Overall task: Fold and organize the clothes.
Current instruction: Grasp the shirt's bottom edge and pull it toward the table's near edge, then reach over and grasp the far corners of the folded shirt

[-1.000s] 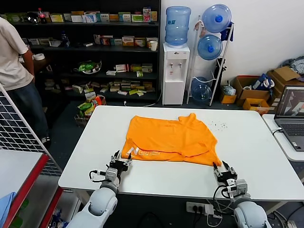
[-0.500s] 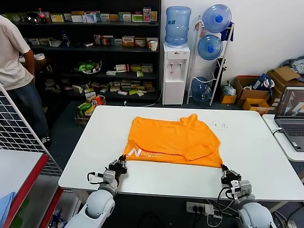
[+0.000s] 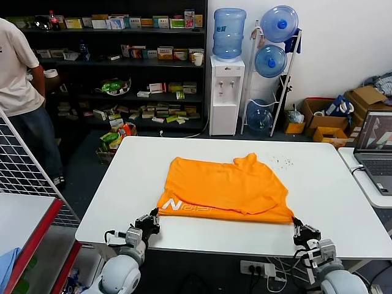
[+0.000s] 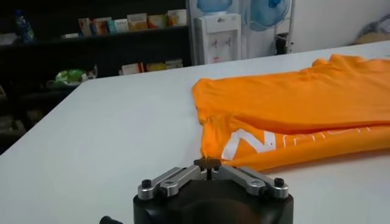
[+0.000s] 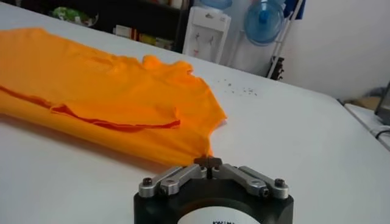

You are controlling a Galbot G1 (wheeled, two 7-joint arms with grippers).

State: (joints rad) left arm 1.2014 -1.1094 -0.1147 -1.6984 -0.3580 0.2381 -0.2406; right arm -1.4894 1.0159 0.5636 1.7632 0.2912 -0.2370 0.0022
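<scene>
The orange T-shirt (image 3: 226, 190) lies folded on the white table (image 3: 122, 184), white lettering (image 3: 170, 205) showing at its near left edge. My left gripper (image 3: 153, 218) is shut on the shirt's near left corner, seen in the left wrist view (image 4: 209, 163) with the shirt (image 4: 292, 109) stretching away. My right gripper (image 3: 299, 226) is shut on the near right corner, seen in the right wrist view (image 5: 208, 161) with the shirt (image 5: 103, 91) beyond. Both grippers sit near the table's front edge.
A laptop (image 3: 375, 147) sits on a side table at right. A person in a cream T-shirt (image 3: 15, 67) stands at far left by shelves. A wire rack (image 3: 24, 177) and a red-edged table with a blue cloth (image 3: 7, 260) stand at left. Water dispenser (image 3: 226, 79) behind.
Both grippers closed on the shirt's near corners and pulled back toward the table's front edge, dragging the shirt's near edge closer and stretching it flatter.
</scene>
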